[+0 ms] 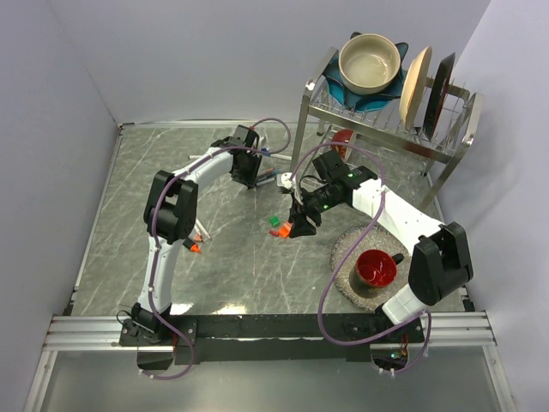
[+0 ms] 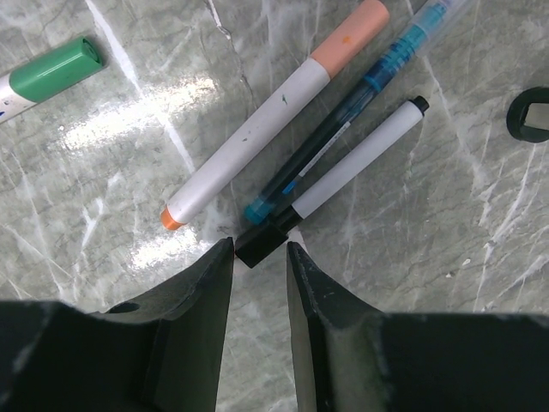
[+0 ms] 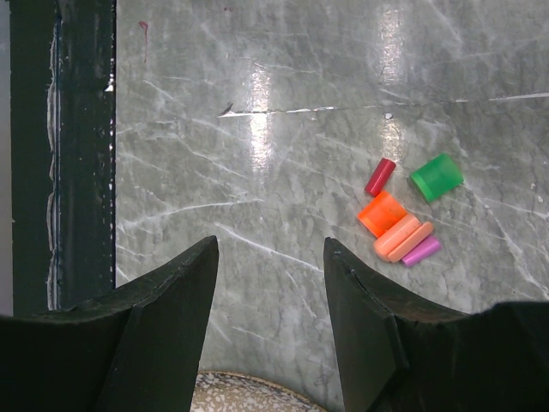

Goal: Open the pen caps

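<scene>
My left gripper is low over a bunch of markers at the back of the table. Its jaws stand narrow, closing on the end of a black cap on a thin white marker. Beside it lie a blue pen and a white marker with a peach cap. A green cap sits on a marker at the upper left. My right gripper is open and empty mid-table. Loose caps lie beside it: dark red, green, orange, peach and pink.
A red cup stands on a speckled round mat at the right. A dish rack with a bowl and plates stands at the back right. Small orange pieces lie by the left arm. A dark ring lies right of the markers.
</scene>
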Motion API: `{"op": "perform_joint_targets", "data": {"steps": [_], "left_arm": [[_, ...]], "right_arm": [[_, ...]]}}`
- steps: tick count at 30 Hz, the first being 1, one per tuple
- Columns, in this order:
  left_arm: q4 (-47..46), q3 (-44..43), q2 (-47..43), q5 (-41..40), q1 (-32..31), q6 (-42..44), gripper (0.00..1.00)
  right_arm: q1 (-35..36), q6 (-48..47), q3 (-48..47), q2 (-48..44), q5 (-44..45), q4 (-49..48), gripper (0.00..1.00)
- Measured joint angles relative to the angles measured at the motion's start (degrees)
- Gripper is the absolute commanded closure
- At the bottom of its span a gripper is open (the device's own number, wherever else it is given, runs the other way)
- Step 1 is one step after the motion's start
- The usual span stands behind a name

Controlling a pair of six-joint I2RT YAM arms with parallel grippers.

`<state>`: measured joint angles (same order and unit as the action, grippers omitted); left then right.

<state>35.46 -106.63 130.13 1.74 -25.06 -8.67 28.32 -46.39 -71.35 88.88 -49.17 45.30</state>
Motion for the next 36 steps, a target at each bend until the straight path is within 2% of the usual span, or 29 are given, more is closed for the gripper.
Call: {"op": "perform_joint_targets", "data": {"steps": [14,22,30,33,36], "left_arm": [[1.36,0.92,0.0,0.31,-0.48,-0.02,0.69],[1.97,1.31,0.0,-1.68,-1.75,-0.11,0.86],[1.25,2.25,-0.42,-2.21,-2.14,-0.2,0.94],[0.44,4.48,-1.77,-1.84,-2.21,-0.17,0.99],[-0.46,7.74,-3.8,-0.87,-2.32,-0.48,0.99]], "right_arm": [[-0.13,-0.04,0.0,0.02,-0.02,0.02,0.4],[-0.26,-0.22,0.0,0.02,-0.04,0.13,0.4],[-0.46,-0.42,-0.02,0.02,-0.09,0.24,0.4],[-0.48,-0.5,-0.02,0.02,-0.09,0.28,0.4],[-0.5,-0.59,-0.02,0.02,-0.07,0.33,0.4]]}}
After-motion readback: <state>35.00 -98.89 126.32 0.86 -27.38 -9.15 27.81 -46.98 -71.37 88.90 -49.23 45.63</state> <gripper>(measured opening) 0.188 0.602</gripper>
